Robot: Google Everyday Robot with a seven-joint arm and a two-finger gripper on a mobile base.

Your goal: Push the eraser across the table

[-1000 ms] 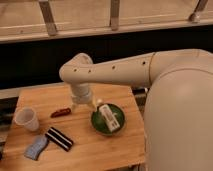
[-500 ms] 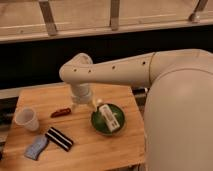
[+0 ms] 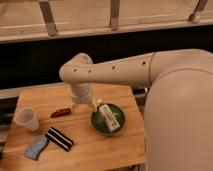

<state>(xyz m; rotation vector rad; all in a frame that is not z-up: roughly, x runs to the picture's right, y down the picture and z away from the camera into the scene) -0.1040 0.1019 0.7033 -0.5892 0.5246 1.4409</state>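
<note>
The eraser (image 3: 59, 138), a flat black block with white stripes, lies on the light-wood table (image 3: 50, 95) near its front left. My gripper (image 3: 83, 101) hangs from the bent white arm over the middle of the table, above and to the right of the eraser and apart from it. It stands between the small dark-red object (image 3: 61, 112) and a green bowl (image 3: 96, 121).
A translucent plastic cup (image 3: 26, 119) stands at the table's left. A wavy blue-grey sponge-like piece (image 3: 36, 147) lies at the front left corner. The green bowl holds a white packet (image 3: 108, 116). My white body fills the right side.
</note>
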